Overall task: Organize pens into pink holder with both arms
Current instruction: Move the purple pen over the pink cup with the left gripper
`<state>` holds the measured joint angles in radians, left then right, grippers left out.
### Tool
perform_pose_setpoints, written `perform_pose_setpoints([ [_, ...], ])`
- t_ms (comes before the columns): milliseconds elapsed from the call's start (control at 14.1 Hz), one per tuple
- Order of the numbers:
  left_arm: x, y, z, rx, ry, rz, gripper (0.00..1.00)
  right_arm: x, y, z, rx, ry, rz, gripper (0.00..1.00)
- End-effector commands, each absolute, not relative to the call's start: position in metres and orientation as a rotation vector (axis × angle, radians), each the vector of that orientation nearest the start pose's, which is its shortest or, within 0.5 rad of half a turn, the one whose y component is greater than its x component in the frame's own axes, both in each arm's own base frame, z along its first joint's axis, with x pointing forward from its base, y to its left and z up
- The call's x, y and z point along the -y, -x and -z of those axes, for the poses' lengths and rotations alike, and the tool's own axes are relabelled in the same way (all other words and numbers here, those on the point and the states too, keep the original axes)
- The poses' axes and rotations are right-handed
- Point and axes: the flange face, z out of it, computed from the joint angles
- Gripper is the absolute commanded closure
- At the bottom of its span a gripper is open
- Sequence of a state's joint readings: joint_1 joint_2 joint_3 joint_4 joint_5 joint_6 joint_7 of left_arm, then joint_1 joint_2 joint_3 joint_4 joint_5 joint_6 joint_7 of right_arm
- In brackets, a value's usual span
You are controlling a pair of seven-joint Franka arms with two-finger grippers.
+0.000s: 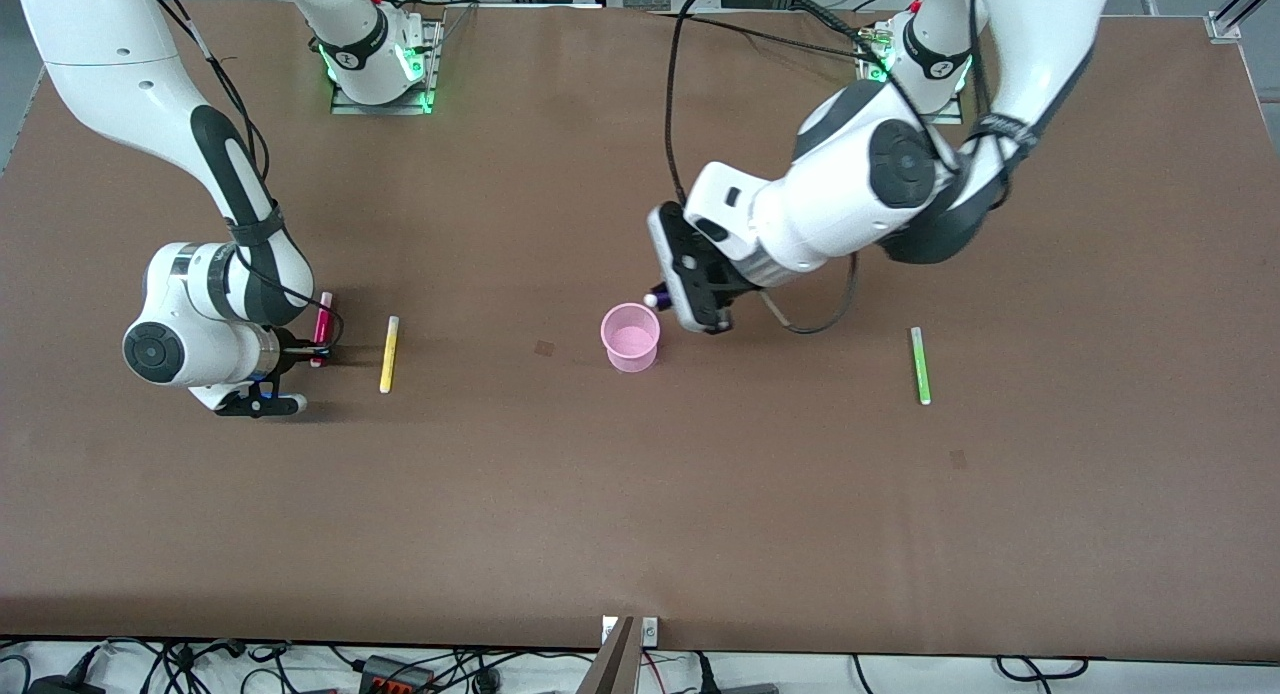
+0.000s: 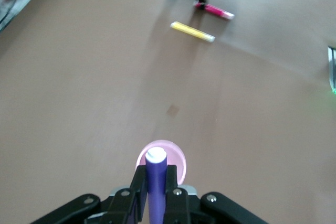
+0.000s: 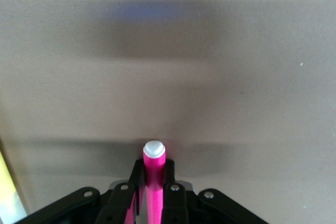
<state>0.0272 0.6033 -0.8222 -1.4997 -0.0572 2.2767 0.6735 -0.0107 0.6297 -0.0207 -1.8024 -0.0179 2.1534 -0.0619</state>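
On the tabletop (image 1: 640, 514), lowest in the frame, the light green pen (image 1: 920, 365) lies flat at centre right, and the yellow pen (image 1: 388, 354) lies flat at centre left. Both are untouched and well apart from the pink holder (image 1: 631, 337), which stands upright at frame centre.

Note the right gripper (image 3: 152, 192) at the left of the frame: its fingers are clamped on the magenta pen (image 1: 322, 329), which is at tabletop level just beside the yellow pen.

The left gripper (image 2: 156, 195) hangs just above and to the right of the holder, its fingers clamped on the purple pen (image 2: 155, 182), whitish tip toward the holder's mouth.

The step in hand is, by judgement, delivery of the purple pen. Next, centre the tip over the mouth, lower it, then part the fingers. Then lift the magenta pen and carry it toward the holder.
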Motion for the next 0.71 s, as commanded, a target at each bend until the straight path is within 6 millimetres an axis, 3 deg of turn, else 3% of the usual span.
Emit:
perform_pose_setpoints([
  [0,0.464,-0.565,-0.405,-2.397,2.610,0.849,1.00,0.015,-0.628,-0.211,0.235,3.113,-0.363,1.00],
  [142,0.488,-0.547,-0.392,-2.435,2.496,0.964,1.00,0.007,-0.634,-0.248,0.310,3.101,-0.324,1.00],
  [213,0.491,-0.541,-0.386,-2.480,2.353,1.034,1.00,-0.008,-0.639,-0.268,0.345,3.091,-0.315,1.00],
  [356,0.487,-0.545,-0.357,-2.517,2.203,1.141,1.00,-0.034,-0.652,-0.308,0.405,3.067,-0.325,1.00],
  [498,0.484,-0.547,-0.347,-2.543,2.126,1.172,1.00,-0.064,-0.667,-0.345,0.495,3.043,-0.244,1.00],
  [640,0.480,-0.545,-0.335,-2.567,2.088,1.147,1.00,-0.095,-0.671,-0.367,0.683,2.990,-0.170,1.00],
])
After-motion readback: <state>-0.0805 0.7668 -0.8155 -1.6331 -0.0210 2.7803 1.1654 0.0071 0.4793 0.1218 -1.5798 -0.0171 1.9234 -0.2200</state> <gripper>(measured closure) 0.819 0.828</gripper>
